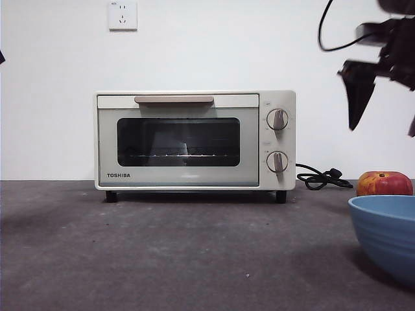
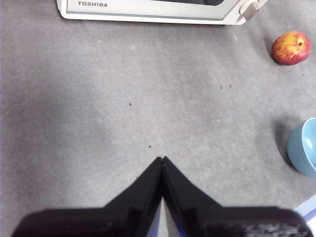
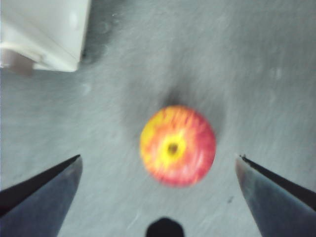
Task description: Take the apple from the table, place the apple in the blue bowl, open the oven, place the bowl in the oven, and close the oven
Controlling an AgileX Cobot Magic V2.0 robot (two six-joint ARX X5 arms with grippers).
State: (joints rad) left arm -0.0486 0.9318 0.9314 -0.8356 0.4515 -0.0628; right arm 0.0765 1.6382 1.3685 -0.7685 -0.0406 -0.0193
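The blue bowl [image 1: 387, 234] is closest to the front camera, big and low at the right edge, and only part of it shows. It sits on the dark grey surface [image 1: 162, 253]. Just behind it lies the apple [image 1: 384, 183], red with yellow patches. The apple is on the surface, not in the bowl, and the two look a little apart in the left wrist view.

The right gripper [image 3: 159, 160] hangs above the apple. Its jaws are spread wide, one on each side, and they do not touch the fruit. The apple's yellow top faces up toward that camera. In the front view this arm shows as a big dark shape at the top right, high over the apple.

The left gripper [image 2: 162, 159] waits over a bare part of the surface, well away from the apple. Its jaws are pressed together into a point.

The Toshiba oven [image 1: 194, 139] stands at the back, by the white wall. Its glass door is shut. Its black cord [image 1: 321, 178] lies coiled on the surface to the right, between the oven and the apple. A white wall socket [image 1: 122, 15] is up above the oven.
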